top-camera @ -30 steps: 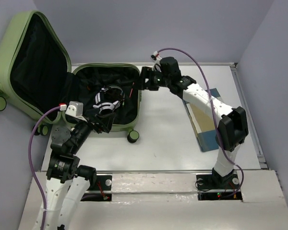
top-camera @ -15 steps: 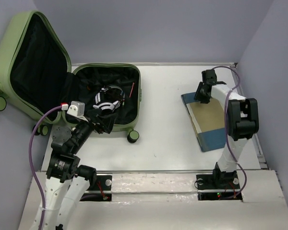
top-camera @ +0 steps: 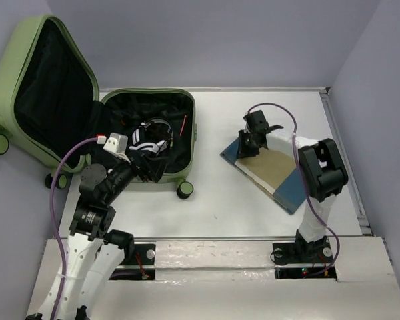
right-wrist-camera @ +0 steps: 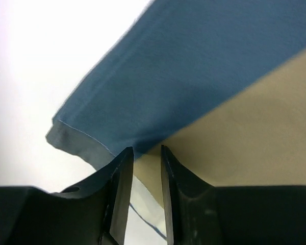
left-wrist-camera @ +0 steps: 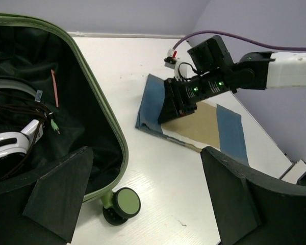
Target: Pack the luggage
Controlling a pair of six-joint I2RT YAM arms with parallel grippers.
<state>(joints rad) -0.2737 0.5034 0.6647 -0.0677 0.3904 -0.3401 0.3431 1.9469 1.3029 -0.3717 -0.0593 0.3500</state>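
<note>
The luggage (top-camera: 10, 70), a pale sage-green suitcase, lies open at the far left with its lid leaning back. White-and-black headphones (top-camera: 147, 137) lie in its black-lined base (left-wrist-camera: 99, 109). A flat folded blue-and-tan cloth (top-camera: 280, 173) lies on the table to the right. My right gripper (top-camera: 245, 148) is opening at the cloth's left corner (right-wrist-camera: 194, 66), its jaws slightly apart. My left gripper (top-camera: 147, 167) is open and empty, hovering over the suitcase's near rim (left-wrist-camera: 148, 199), one finger over the lining and one over the table.
A green-and-black caster wheel (top-camera: 185, 190) sticks out at the suitcase's near right corner, also in the left wrist view (left-wrist-camera: 123, 204). Grey walls close the back and right. A raised rail (top-camera: 343, 153) runs along the table's right edge.
My right arm swung from the suitcase to the cloth, closed on its corner and dragged it left, turning it. My left gripper shifted slightly right.
</note>
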